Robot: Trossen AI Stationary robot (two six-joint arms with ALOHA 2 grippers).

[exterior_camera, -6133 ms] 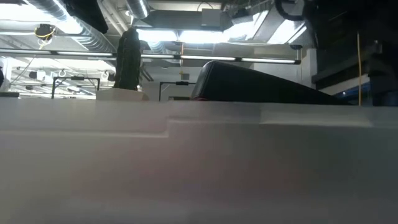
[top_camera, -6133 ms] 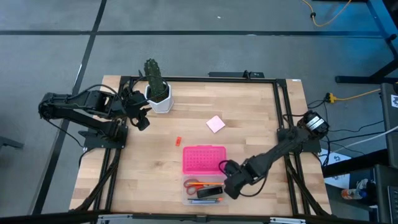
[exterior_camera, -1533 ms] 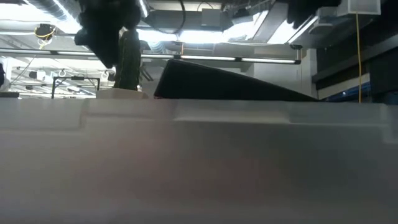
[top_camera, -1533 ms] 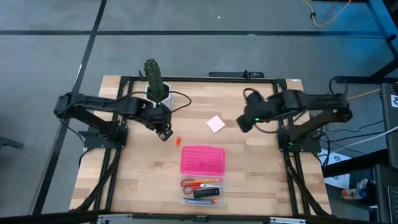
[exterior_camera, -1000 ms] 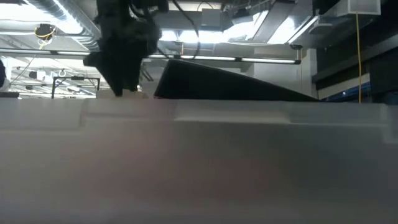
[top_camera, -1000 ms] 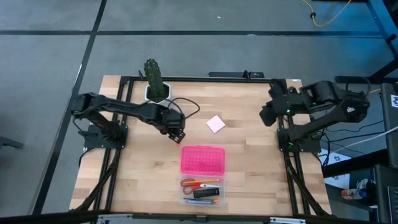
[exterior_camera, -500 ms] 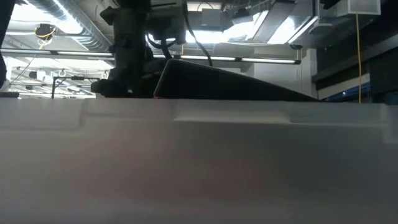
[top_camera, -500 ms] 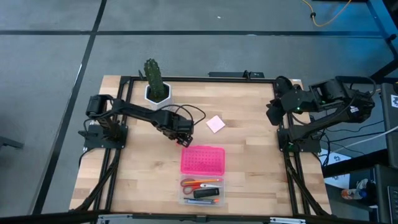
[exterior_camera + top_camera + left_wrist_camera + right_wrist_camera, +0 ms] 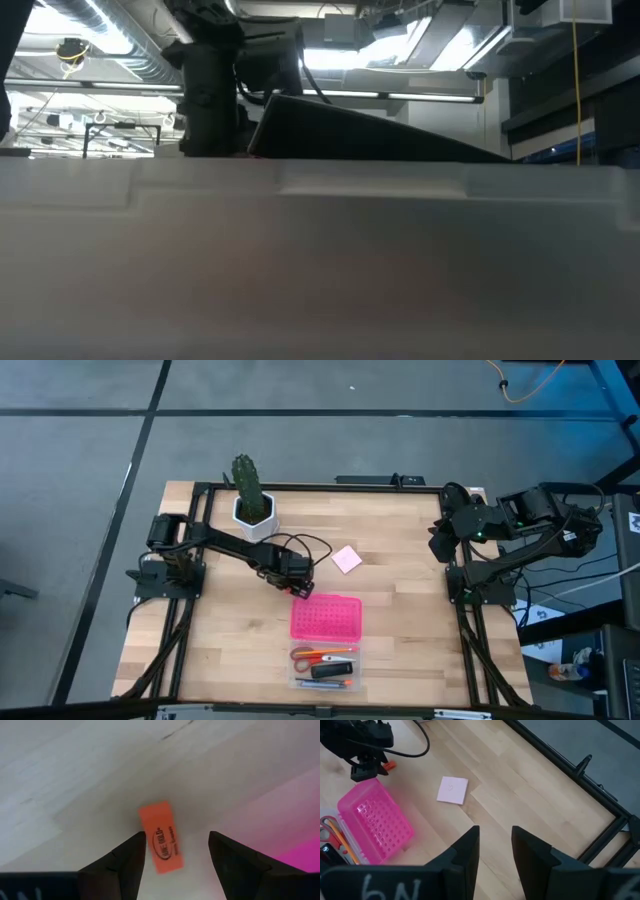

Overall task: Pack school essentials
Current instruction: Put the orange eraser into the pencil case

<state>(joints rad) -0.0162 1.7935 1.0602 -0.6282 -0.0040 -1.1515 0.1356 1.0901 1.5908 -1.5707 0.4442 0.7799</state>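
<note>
The left gripper (image 9: 299, 589) is down at the table (image 9: 400, 620) just off the far left corner of the pink lid (image 9: 326, 617). From overhead the arm's own bulk covers whatever sits under the tips. The left wrist view fills that in: the tiny red-orange piece (image 9: 161, 844), a flat oblong with dark print I can't read, lies on the wood between the two dark fingers (image 9: 127, 862). The fingers are spread well wider than the piece. One of them looks very close to its edge, though I can't tell if it touches; the other stands clear of it. Nothing is gripped.

Just beyond the fingertips a pink blur crosses one corner of the wrist view, presumably the lid, too soft to make out.

On the near side of the left gripper, past the lid, the clear box (image 9: 325, 668) holds the red-handled scissors (image 9: 310, 654), the thin orange pencil (image 9: 338, 652) and the black oblong block (image 9: 326, 670); the pens at its near edge are too small to separate. The pale pink square notepad (image 9: 347, 559) lies alone on the wood, on the far right of the left gripper.

The right gripper (image 9: 495, 852) waits at the table's right edge, well away, fingers apart and empty.

The low view is mostly a blank blurred band, with a dark arm column, a large dark wedge and the ceiling showing above it.
</note>
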